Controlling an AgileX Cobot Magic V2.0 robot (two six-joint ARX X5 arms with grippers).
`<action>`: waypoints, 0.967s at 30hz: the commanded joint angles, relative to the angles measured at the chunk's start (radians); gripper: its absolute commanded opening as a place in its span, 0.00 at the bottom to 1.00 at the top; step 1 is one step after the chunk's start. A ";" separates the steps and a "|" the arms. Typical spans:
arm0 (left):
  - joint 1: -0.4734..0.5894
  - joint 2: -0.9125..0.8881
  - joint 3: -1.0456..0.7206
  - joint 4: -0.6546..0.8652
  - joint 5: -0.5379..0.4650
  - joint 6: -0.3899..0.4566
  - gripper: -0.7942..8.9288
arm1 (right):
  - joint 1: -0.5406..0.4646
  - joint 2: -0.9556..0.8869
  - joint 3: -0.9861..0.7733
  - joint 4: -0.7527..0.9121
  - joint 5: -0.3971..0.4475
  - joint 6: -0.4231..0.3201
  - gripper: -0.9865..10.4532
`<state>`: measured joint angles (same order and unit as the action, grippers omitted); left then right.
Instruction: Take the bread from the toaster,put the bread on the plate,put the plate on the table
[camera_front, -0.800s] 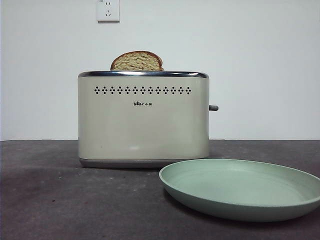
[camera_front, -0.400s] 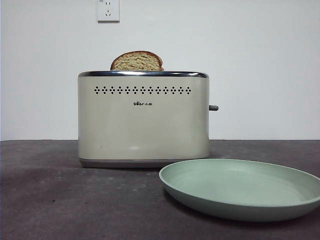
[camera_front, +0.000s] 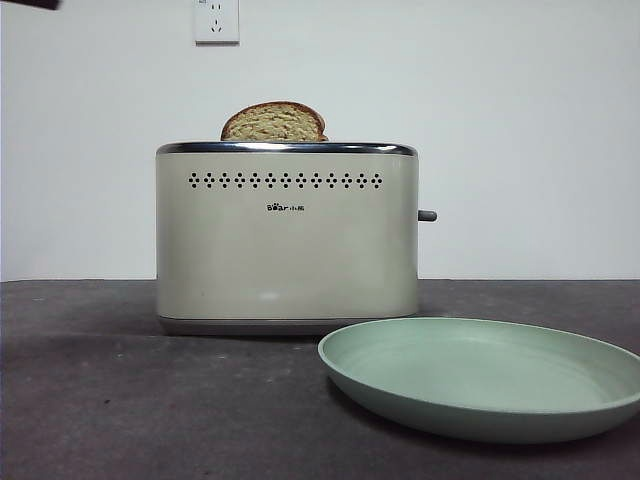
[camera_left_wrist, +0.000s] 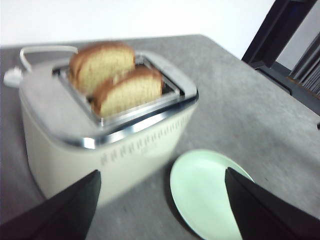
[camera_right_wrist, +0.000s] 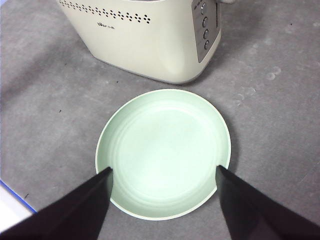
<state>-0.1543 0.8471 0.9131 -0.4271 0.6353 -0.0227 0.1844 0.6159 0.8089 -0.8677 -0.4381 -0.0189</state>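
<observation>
The cream toaster (camera_front: 286, 240) stands on the dark table (camera_front: 120, 400). Two like slices of tan bread stand in its slots, one (camera_left_wrist: 102, 65) behind the other (camera_left_wrist: 130, 92). The front view shows one domed bread top (camera_front: 274, 122). The mint-green plate (camera_front: 485, 375) lies on the table in front of the toaster's knob end. My left gripper (camera_left_wrist: 162, 220) is open and empty, above and in front of the toaster (camera_left_wrist: 100, 135), with the plate off to its right. My right gripper (camera_right_wrist: 162, 210) is open and empty, above the plate (camera_right_wrist: 164, 150).
A white socket (camera_front: 216, 20) is on the back wall. The toaster's white cord and plug (camera_left_wrist: 12, 75) lie behind it. A black frame (camera_left_wrist: 272, 30) stands beyond the table's edge. A black arm tip (camera_front: 30, 3) shows at the front view's top left corner.
A black arm tip has come into the front view's top left corner. The toaster, bread and plate have not moved.
</observation>
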 joint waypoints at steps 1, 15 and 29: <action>-0.019 0.094 0.072 0.038 -0.011 0.055 0.50 | 0.004 0.004 0.016 0.006 0.001 0.010 0.38; -0.119 0.546 0.438 0.054 -0.018 0.197 0.50 | 0.004 0.004 0.016 0.006 0.002 0.012 0.38; -0.230 0.756 0.550 0.057 -0.163 0.384 0.50 | 0.004 0.004 0.016 0.005 0.013 0.012 0.38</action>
<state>-0.3748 1.5841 1.4353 -0.3771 0.4812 0.3134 0.1844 0.6159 0.8089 -0.8677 -0.4290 -0.0181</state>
